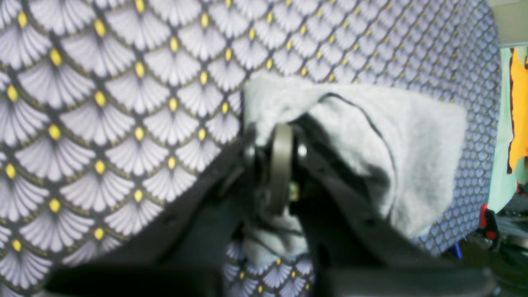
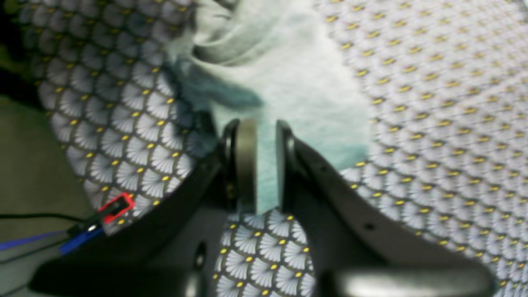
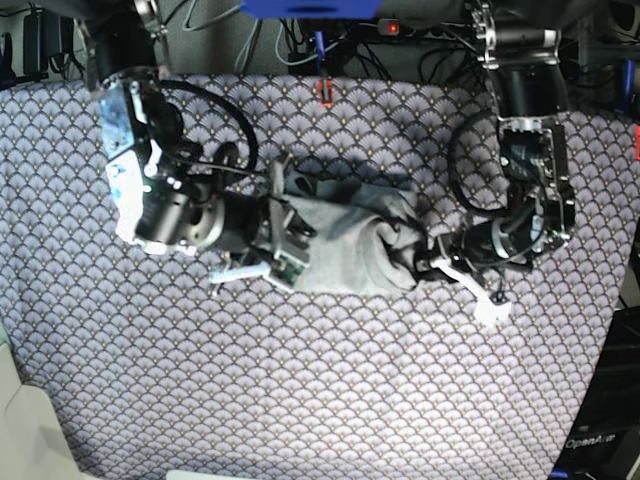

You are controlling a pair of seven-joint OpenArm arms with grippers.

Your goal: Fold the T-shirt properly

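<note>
Right now I am looking down at the T-shirt (image 3: 345, 240), and it is lying bunched up in a soft grey heap near the middle of the counter (image 3: 330, 400). It is sitting on the patterned cloth (image 3: 420, 380) with little fan shapes and yellow dots, which is covering the whole top. My two arms are reaching in from both sides, so the shirt is lying between them. My right pincer (image 2: 260, 165) is hovering above the shirt, holding nothing. I am seeing a strip of pale grey fabric (image 2: 268, 173) below its two fingers, which are standing close together with an empty gap between them. From above, this pincer (image 3: 285, 235) is at one end of the heap. My left pincer (image 1: 282, 165) is at the other end (image 3: 425, 255). Its wrist picture is blurry. Grey fabric (image 1: 396, 140) is hanging over and around its fingers, and a bit more is showing under them. The fingers are looking narrow, but I cannot tell if they are gripping the shirt or only touching it. A black cable (image 3: 215, 110) is looping over the cloth near my right arm.
</note>
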